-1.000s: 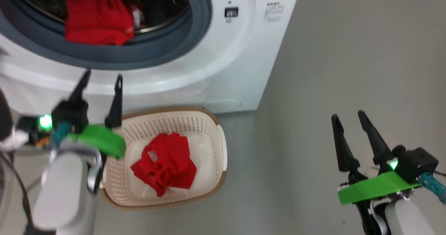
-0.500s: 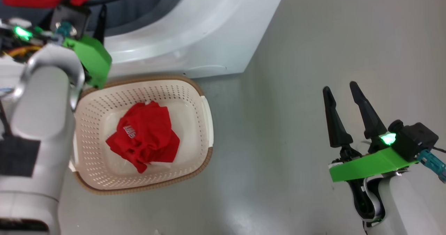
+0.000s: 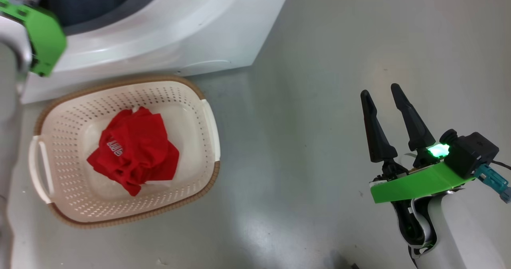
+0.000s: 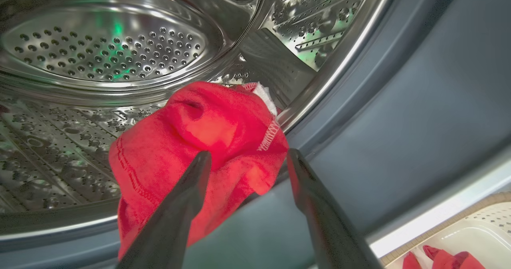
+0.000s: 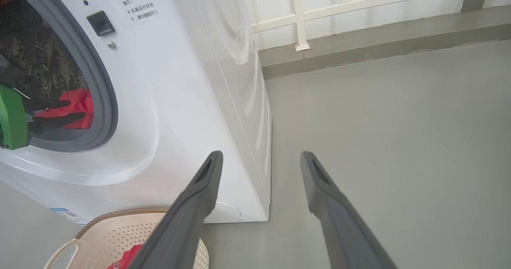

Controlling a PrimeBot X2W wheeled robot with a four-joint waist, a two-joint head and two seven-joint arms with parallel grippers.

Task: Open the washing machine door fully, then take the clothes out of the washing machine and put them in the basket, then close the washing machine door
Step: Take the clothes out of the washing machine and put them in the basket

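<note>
The washing machine (image 3: pixel 179 33) stands at the upper left with its drum open; its door is out of view. In the left wrist view my left gripper (image 4: pixel 248 157) is open inside the drum mouth, its fingers on either side of a red garment (image 4: pixel 199 133) lying on the grey seal (image 4: pixel 399 121), with a bit of white cloth (image 4: pixel 265 95) behind it. The right wrist view shows that left gripper (image 5: pixel 78 108) at the same red garment (image 5: pixel 78 101). The cream basket (image 3: pixel 68 113) on the floor holds another red garment (image 3: pixel 133 151) with white lettering. My right gripper (image 3: pixel 380 89) hangs open and empty over the floor.
The grey floor (image 3: pixel 319 61) stretches to the right of the washer and basket. A white railing (image 5: pixel 359 5) on a grey kerb runs behind the machine. My left arm's green mount (image 3: pixel 44 41) is at the drum opening.
The head camera has tilted down and turned, shifting the whole picture. My left gripper has moved from above the basket down into the drum to the red garment. The right gripper moved down a little.
</note>
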